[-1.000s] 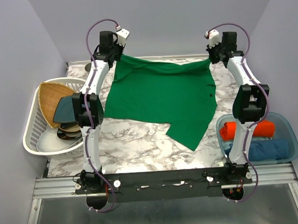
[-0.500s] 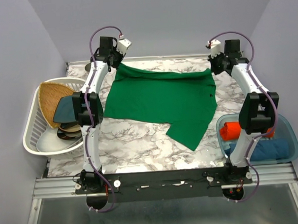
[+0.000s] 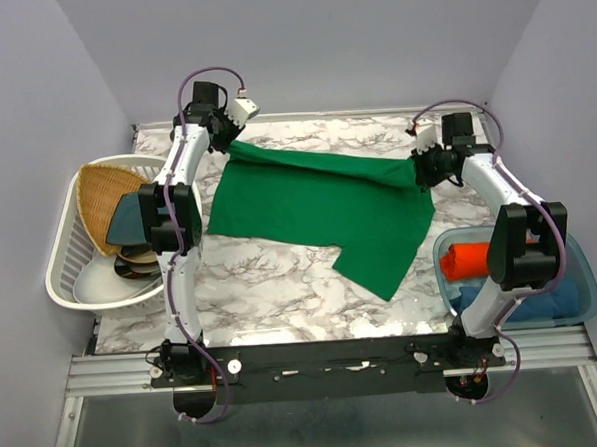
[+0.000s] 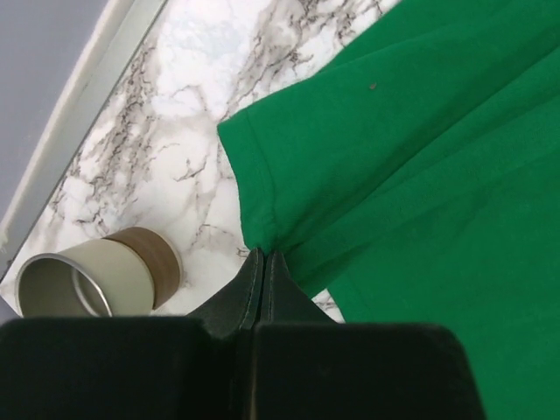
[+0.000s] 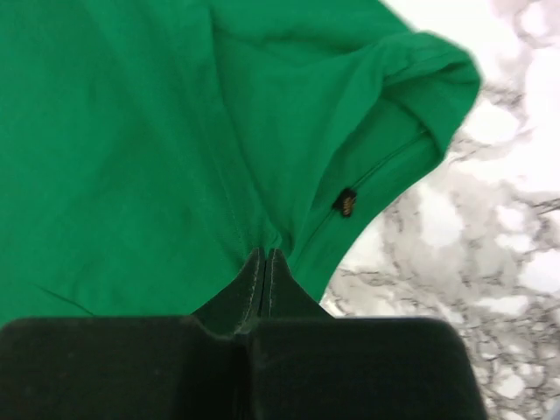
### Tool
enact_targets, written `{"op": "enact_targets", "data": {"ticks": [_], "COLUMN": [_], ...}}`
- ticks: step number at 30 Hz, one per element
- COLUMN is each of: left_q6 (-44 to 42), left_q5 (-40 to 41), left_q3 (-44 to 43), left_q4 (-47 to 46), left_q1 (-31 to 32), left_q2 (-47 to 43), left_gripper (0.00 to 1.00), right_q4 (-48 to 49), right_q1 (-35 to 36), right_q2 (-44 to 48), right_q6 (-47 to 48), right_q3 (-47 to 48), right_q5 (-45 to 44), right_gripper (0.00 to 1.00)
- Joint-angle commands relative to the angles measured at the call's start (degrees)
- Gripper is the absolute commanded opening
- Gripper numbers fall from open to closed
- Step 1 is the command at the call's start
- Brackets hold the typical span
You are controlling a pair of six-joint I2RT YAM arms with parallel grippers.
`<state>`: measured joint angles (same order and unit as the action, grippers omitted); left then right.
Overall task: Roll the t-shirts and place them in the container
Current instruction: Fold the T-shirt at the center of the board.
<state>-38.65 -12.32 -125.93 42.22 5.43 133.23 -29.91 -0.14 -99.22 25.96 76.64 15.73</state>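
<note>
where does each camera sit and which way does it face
top external: above and behind the arms, looking down at the white marbled table and bright green cloth t-shirt; both arms show.
left wrist: on the left arm, looking down past the shut left end effector pinching the shirt.
right wrist: likewise on the right arm, right end effector pinching it.
shared: all show the shirt.

The shirt (image 3: 322, 197) is plain bright green, with a small dark tag (image 5: 346, 203) marked orange. The table (image 3: 271, 280) is white marble with grey veins. One bundle (image 3: 474, 257) is orange-red, the other bundle (image 3: 541, 299) blue, in a translucent pale blue bin (image 3: 584, 269). The basket (image 3: 63, 284) is white, the woven tray (image 3: 96, 189) tan, the plate (image 3: 128, 220) dark teal. A tin (image 4: 96, 276) is pale metal with a brown band. The arms (image 3: 178, 168) are white and black, their cables (image 3: 203, 76) purple. The walls (image 3: 319, 42) are pale lilac.
</note>
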Motion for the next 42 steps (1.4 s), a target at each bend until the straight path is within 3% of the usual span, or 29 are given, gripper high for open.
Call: {"op": "enact_targets", "data": {"ticks": [1,16,26,27,30,31,33,34,38,42], "left_q6": [-1.9,-3.9,-2.5,-2.7,-2.8,-2.9,-2.4,-1.7,3.1,6.7], "left_q5": [-0.5,0.4,6.5,7.0,6.6,5.7,3.5,2.9,0.5,2.9], "left_q3": [2.6,9.8,14.9,14.2,12.1,11.7,11.4,11.2,7.6,-1.9], "left_q4": [1.8,4.4,-2.4,-2.1,1.0,1.8,2.3,2.0,-0.2,2.5], "left_q1": [-0.3,-0.3,-0.4,-0.5,-0.8,-0.9,-1.1,-1.1,-0.2,1.9], "left_q2": [-3.1,-4.6,-5.7,-5.6,-5.3,-5.7,-6.7,-7.7,-6.5,-0.1], "left_gripper": [0.0,0.0,0.0,0.05,0.37,0.41,0.49,0.5,0.54,0.35], "right_q4": [-0.1,-1.0,-3.6,-4.8,-9.0,-10.0,-11.7,-12.1,-10.6,-8.2], "right_q1": [1.5,2.7,3.5,3.6,3.6,3.4,3.2,2.9,2.4,2.4], "right_q2": [2.5,5.3,5.9,5.1,3.2,2.6,1.5,0.0,-5.0,-11.7], "right_q6": [-0.3,-3.2,-2.8,-2.6,-2.7,-3.7,-4.4,-5.0,-5.5,-3.9], "right_q3": [-4.2,-7.6,-9.1,-8.7,-4.9,-2.0,1.0,3.1,11.1,16.8], "right_q5": [0.3,-2.3,2.6,3.3,5.9,5.9,5.0,4.8,1.6,-4.3], "right_gripper": [0.0,0.0,0.01,0.01,0.25,0.39,0.48,0.52,0.51,0.47]}}
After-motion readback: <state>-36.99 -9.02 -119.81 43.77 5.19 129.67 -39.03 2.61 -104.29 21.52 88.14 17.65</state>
